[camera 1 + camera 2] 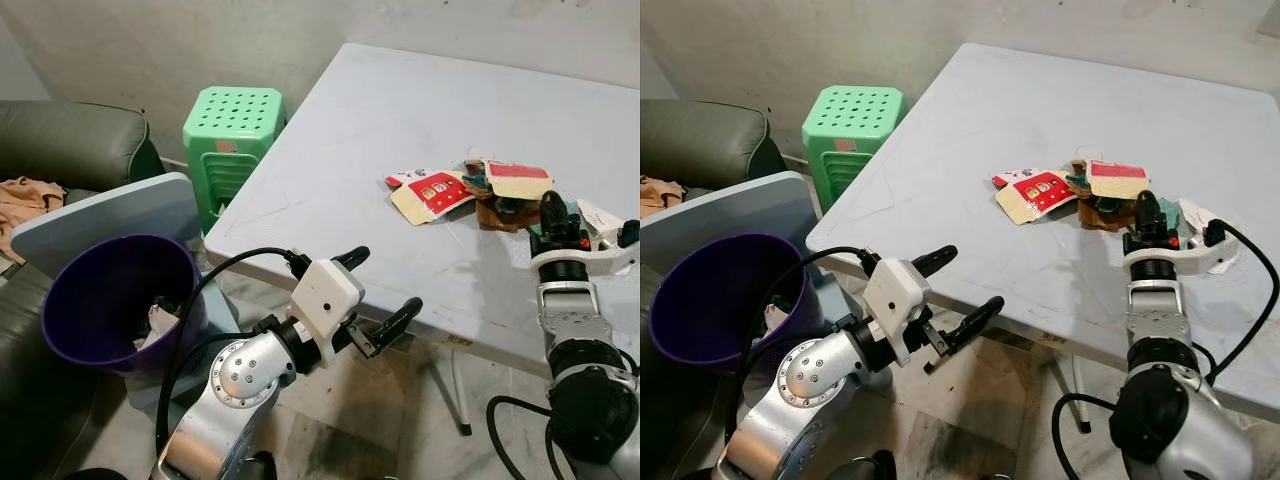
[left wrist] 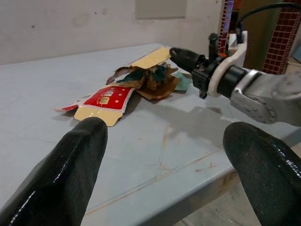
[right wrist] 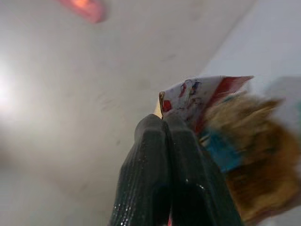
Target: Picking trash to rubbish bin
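While its left gripper (image 1: 385, 290) hangs with jaws wide apart and empty, the right gripper (image 1: 553, 213) pinches trash.
Jaws closed on the wrapper pile (image 1: 505, 193) on the table (image 1: 350, 150).

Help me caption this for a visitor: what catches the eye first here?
The heap of torn wrappers on the pale table, with the right gripper shut at its near edge. Then the purple bin on a pale blue chair left of the table, and the left gripper open at the table's near edge.
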{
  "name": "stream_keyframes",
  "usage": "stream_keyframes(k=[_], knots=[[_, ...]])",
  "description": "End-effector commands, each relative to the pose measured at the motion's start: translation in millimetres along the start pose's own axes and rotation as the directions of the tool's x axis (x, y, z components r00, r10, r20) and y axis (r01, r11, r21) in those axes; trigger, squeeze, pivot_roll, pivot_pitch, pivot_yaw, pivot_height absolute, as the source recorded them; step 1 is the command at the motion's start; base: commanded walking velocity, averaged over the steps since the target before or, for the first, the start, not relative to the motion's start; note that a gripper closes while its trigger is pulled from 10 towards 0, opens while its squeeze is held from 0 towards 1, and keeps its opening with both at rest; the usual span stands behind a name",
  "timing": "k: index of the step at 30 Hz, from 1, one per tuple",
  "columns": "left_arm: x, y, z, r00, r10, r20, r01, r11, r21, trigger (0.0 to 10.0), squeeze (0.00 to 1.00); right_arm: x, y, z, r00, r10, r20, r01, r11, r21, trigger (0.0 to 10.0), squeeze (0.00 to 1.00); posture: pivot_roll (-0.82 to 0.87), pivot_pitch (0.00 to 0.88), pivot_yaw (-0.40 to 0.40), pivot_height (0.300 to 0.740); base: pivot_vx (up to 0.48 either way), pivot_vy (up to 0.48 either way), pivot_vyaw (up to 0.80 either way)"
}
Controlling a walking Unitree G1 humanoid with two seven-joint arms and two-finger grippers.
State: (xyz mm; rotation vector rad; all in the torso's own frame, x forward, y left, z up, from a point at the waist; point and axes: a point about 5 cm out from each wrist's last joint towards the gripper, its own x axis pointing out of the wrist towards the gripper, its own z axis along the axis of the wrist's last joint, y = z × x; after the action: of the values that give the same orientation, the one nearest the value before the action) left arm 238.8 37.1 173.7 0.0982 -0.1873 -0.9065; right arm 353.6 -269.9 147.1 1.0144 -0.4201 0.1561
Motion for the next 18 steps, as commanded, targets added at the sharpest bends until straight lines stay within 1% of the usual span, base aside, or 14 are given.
stream_keyframes(k=[1,2,3,4,6,7,10,11,15,16,17,18], knots=[[0.2,2.3,-0.9,1.0,0.009,-0.001,-0.009,1.0,0.01,10.0,0.0,-1.2,7.0,-0.7,0.996,0.085,-0.026,-0.085,0.996,-0.009,10.0,0.0,0.05,0.155,-0.014,0.74,0.0,0.0,0.0],[0.8,5.2,-1.0,1.0,0.017,0.001,-0.017,1.0,0.02,10.0,0.0,-3.4,13.5,-3.8,0.989,0.14,-0.048,-0.14,0.99,-0.01,10.0,0.0,0.05,0.152,-0.015,0.74,0.0,0.0,0.0],[1.1,6.8,-1.1,1.0,0.021,0.003,-0.021,1.0,0.021,10.0,0.0,-4.7,16.8,-5.3,0.984,0.166,-0.057,-0.167,0.986,-0.006,10.0,0.0,0.04,0.147,-0.015,0.74,0.0,0.0,0.0],[2.1,11.0,-0.8,0.999,0.034,0.006,-0.034,0.999,0.025,10.0,0.0,-7.9,24.3,-7.9,0.974,0.214,-0.079,-0.215,0.977,-0.005,10.0,0.0,0.04,0.145,-0.016,0.74,0.0,0.0,0.0],[2.4,12.7,-0.8,0.999,0.039,0.007,-0.039,0.999,0.027,10.0,0.0,-9.2,27.0,-9.0,0.97,0.229,-0.087,-0.23,0.973,-0.005,10.0,0.0,0.04,0.142,-0.016,0.74,0.0,0.0,0.0],[3.3,18.6,-0.1,0.998,0.059,0.011,-0.059,0.998,0.032,10.0,0.0,-14.6,36.2,-12.4,0.954,0.272,-0.129,-0.276,0.961,-0.013,10.0,0.0,0.03,0.136,-0.018,0.74,0.0,0.0,0.0],[4.1,32.1,0.0,0.994,0.109,0.014,-0.11,0.993,0.035,10.0,0.0,-30.0,56.7,-19.9,0.912,0.35,-0.212,-0.363,0.932,-0.021,10.0,0.0,0.02,0.128,-0.018,0.74,0.0,0.0,0.0],[4.2,34.0,0.1,0.993,0.118,0.014,-0.118,0.992,0.032,10.0,0.0,-32.3,59.4,-20.3,0.909,0.355,-0.22,-0.369,0.929,-0.026,10.0,0.0,0.02,0.128,-0.018,0.74,0.0,0.0,0.0],[3.4,44.2,-0.5,0.986,0.163,0.022,-0.164,0.986,0.036,10.0,0.0,-40.0,70.0,-22.8,0.914,0.316,-0.253,-0.356,0.926,-0.129,10.0,0.0,0.01,0.114,-0.014,0.74,0.0,0.0,0.0],[2.9,49.9,-0.4,0.98,0.197,0.027,-0.198,0.98,0.027,10.0,0.0,-42.0,77.5,-23.1,0.911,0.315,-0.268,-0.367,0.913,-0.175,10.0,0.0,0.01,0.109,-0.013,0.74,0.0,0.0,0.0],[2.5,52.3,-0.2,0.977,0.211,0.028,-0.212,0.977,0.022,10.0,0.0,-42.1,80.5,-22.6,0.913,0.306,-0.27,-0.367,0.905,-0.214,10.0,0.0,0.01,0.109,-0.013,0.74,0.0,0.0,0.0],[1.8,56.3,-0.3,0.972,0.234,0.032,-0.235,0.972,0.025,10.0,0.0,-44.0,87.9,-22.7,0.909,0.302,-0.287,-0.378,0.887,-0.265,10.0,0.0,0.01,0.103,-0.011,0.74,0.0,0.0,0.0]])
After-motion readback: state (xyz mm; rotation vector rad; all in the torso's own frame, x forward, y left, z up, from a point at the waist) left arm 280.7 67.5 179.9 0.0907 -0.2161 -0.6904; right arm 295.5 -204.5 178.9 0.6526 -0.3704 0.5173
